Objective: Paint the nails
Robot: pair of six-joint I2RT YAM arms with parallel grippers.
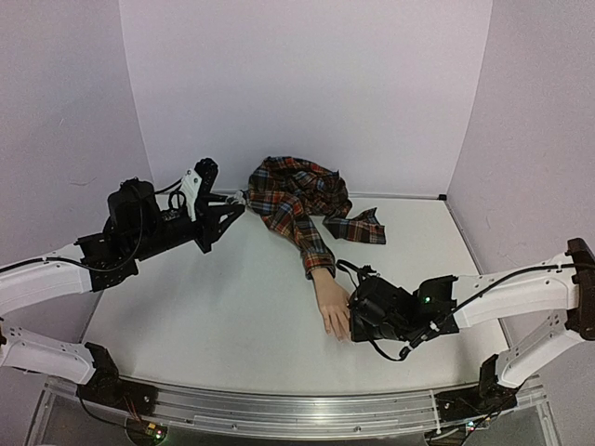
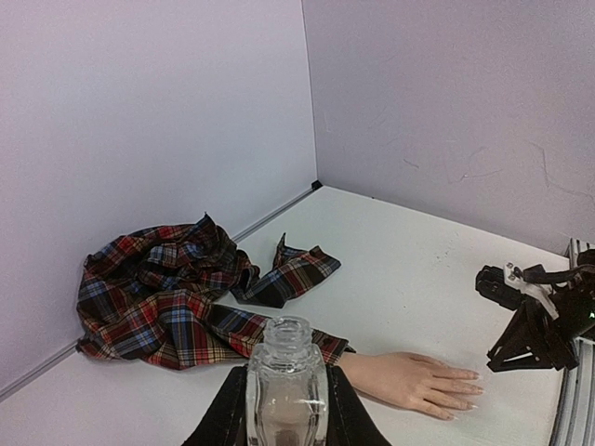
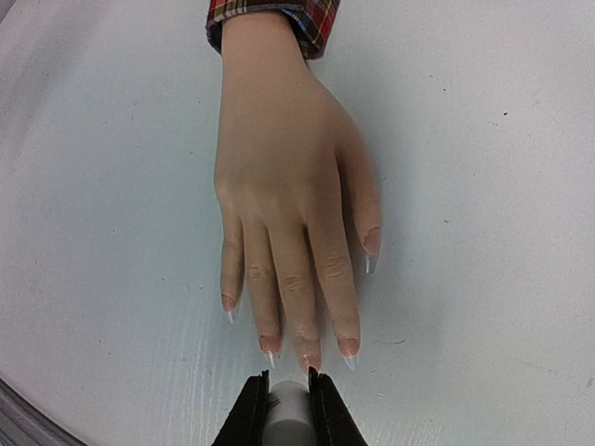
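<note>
the mannequin hand [image 3: 279, 177] lies palm down on the counter [image 3: 483, 186], fingers close together, its wrist in a red-blue plaid sleeve [image 3: 279, 14]. the nails [image 3: 349, 347], pinkish with pointed clear tips, sit at the fingertip ends nearest the right claw [image 3: 287, 381]. that claw is clenched on a small white cylinder [image 3: 289, 409] just beyond the hand's middle fingernail. the left claw [image 2: 287, 372], well apart from the hand on its wrist side, is grasping an uncapped clear glass bottle [image 2: 286, 400], held upright.
</note>
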